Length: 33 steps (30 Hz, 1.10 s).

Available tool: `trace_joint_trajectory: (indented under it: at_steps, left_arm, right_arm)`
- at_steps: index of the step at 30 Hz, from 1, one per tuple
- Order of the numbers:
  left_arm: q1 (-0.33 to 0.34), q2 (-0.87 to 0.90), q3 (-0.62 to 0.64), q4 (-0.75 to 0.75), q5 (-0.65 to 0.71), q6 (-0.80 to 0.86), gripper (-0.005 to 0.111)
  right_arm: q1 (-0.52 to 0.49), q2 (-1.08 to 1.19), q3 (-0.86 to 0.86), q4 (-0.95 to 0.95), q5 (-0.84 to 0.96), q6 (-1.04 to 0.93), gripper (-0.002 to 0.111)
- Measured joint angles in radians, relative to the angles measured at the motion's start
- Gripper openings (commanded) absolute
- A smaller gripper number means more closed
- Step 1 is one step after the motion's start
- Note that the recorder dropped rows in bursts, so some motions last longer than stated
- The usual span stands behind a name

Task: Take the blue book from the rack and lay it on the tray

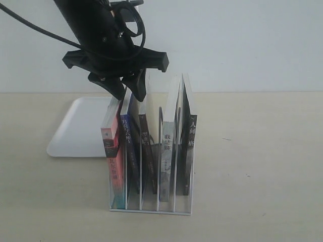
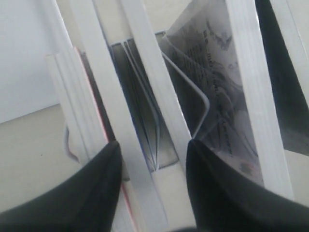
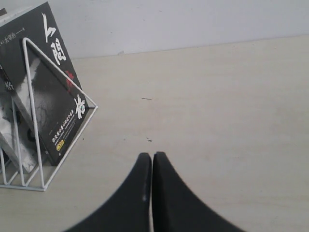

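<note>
The white wire rack (image 1: 151, 209) stands in the middle of the table with several upright books. The blue book (image 1: 127, 146) is in the second slot from the left. My left gripper (image 1: 128, 89) hangs open just above it, one finger on each side of its top edge. In the left wrist view the gripper (image 2: 152, 145) straddles the blue book's white page edge (image 2: 120, 121), beside a wire divider (image 2: 205, 104). The white tray (image 1: 81, 126) lies flat behind the rack on the left. My right gripper (image 3: 152, 155) is shut with nothing in it, over bare table beside the rack.
A pink-red-spined book (image 1: 112, 151) leans right beside the blue one on its left. Dark and grey books fill the other slots, ending with a black-covered book (image 1: 189, 146) on the right, which also shows in the right wrist view (image 3: 53, 96).
</note>
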Motion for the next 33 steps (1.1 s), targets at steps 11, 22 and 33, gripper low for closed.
trace_joint_trajectory:
  at_steps: [11,22,33]
  left_arm:
    - [0.012,0.0,0.0,0.002,0.0,-0.028,0.043]
    - [0.012,-0.001,0.011,0.043,-0.002,-0.045,0.043]
    - [0.018,-0.003,0.013,0.043,-0.002,-0.049,0.043]
  right_arm:
    - [0.0,0.0,0.0,0.0,0.0,0.0,0.0]
    - [0.0,0.0,0.0,0.0,0.0,0.0,0.0]
    - [0.0,0.0,0.0,0.0,0.0,0.0,0.0]
